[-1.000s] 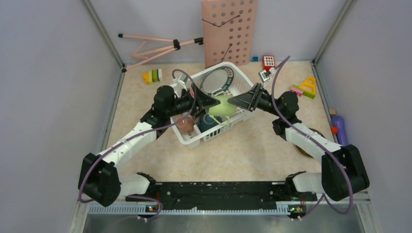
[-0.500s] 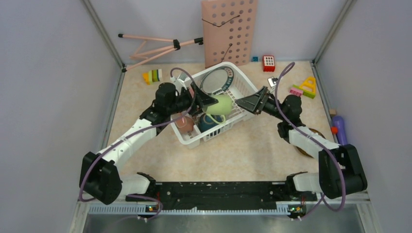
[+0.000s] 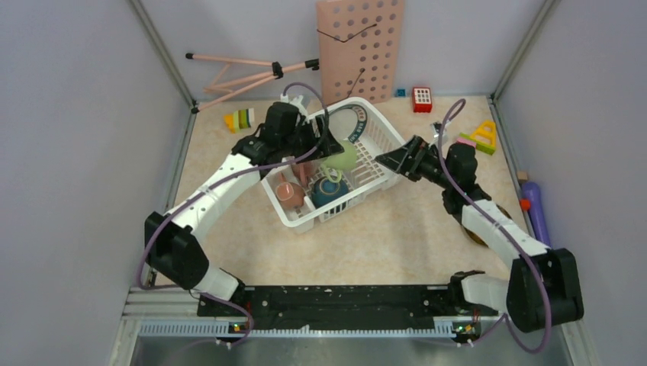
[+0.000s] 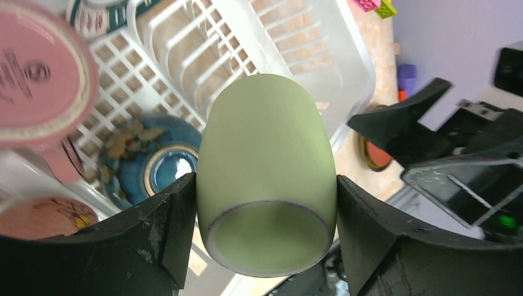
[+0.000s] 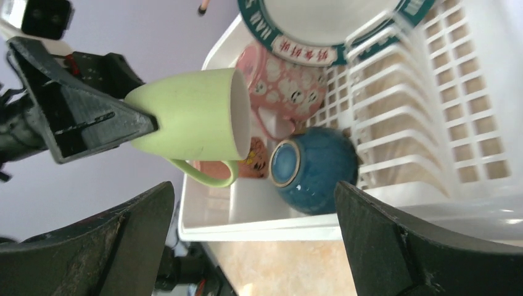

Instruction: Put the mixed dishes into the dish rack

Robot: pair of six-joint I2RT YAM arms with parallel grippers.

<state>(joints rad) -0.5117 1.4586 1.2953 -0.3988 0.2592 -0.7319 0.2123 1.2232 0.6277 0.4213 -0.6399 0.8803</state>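
Mug [image 4: 265, 135] is hanging on its side over the rack [image 3: 347, 204], clamped in the left gripper's [image 4: 265, 179] jaws.
Below it, a blue bowl [image 5: 311, 166], pink cups [image 5: 284, 83] and a plate [image 5: 321, 18] are sitting in the rack; the right gripper [image 3: 387, 159] is hovering just outside the rack wall, jaws wide apart.

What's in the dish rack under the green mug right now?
Beneath the green mug lie a blue bowl and pink cups; a teal-rimmed plate stands at the dish rack's far end. The mug covers the grid floor directly below it.
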